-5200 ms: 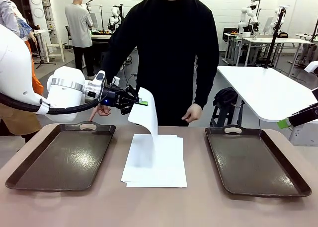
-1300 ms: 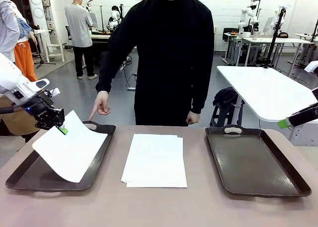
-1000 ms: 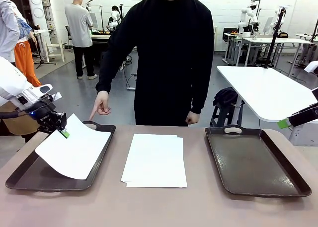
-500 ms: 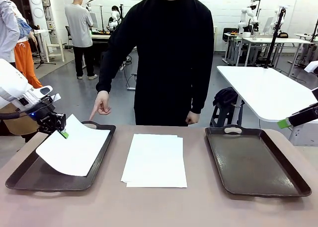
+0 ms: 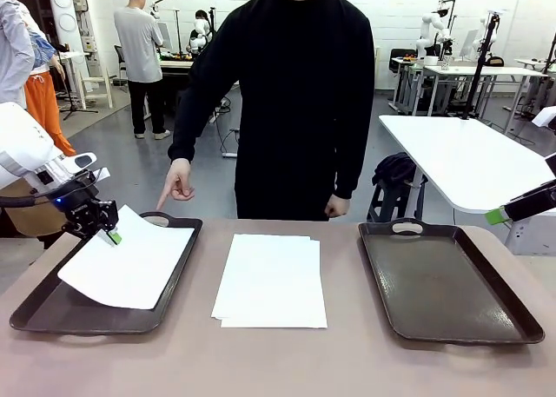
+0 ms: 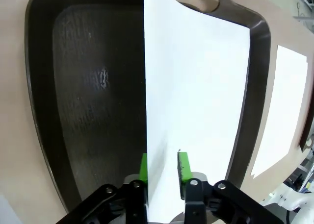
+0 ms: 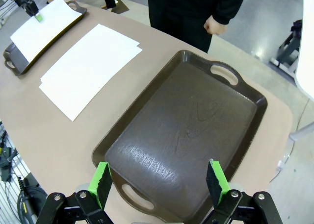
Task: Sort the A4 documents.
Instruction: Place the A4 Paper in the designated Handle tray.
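Observation:
A stack of A4 documents [image 5: 271, 280] lies on the table between two dark brown trays. One more sheet [image 5: 130, 267] rests slanted across the left tray [image 5: 35, 306], its far left corner still raised. My left gripper [image 5: 111, 235] is at that corner. In the left wrist view the green pads [image 6: 182, 164] stand apart, and the sheet [image 6: 196, 87] runs between them, close to one pad. My right gripper [image 7: 159, 180] hangs open and empty above the near end of the right tray [image 7: 186, 131].
A person in black stands at the far side, one hand [image 5: 176, 184] pointing down at the left tray's far handle and the other [image 5: 337, 206] hanging by the table edge. Bare tabletop [image 5: 278, 362] runs along the near edge.
The sheet has sunk lower and flatter onto the left tray. The left gripper's jaws have parted from it. The right arm has not moved.

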`<act>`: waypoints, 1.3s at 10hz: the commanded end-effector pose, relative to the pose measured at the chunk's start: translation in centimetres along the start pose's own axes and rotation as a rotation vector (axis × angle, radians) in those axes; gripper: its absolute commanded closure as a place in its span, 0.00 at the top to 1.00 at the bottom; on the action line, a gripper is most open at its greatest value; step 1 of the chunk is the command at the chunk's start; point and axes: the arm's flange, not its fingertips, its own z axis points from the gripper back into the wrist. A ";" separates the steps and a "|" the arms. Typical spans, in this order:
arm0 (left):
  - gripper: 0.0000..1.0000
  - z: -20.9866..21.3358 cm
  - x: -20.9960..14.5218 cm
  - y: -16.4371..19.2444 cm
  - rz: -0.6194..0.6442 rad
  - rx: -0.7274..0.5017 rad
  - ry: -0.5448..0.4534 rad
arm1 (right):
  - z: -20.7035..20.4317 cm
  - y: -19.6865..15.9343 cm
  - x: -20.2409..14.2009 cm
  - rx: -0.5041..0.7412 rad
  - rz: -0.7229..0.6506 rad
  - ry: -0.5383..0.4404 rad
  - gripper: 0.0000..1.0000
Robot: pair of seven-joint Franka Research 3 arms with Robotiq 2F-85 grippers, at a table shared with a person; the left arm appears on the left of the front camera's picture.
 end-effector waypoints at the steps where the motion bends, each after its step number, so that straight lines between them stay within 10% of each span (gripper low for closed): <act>1: 0.59 0.9 0.1 -0.1 0.028 0.033 0.024 | -0.3 0.0 -0.1 0.017 -0.003 -0.004 1.00; 5: 0.98 1.4 -0.5 -0.2 0.060 0.089 0.016 | -0.3 0.0 -0.1 0.017 -0.003 -0.004 1.00; 13: 1.00 1.3 -0.3 0.0 0.057 0.068 0.008 | -0.3 0.0 -0.1 0.017 -0.003 -0.004 1.00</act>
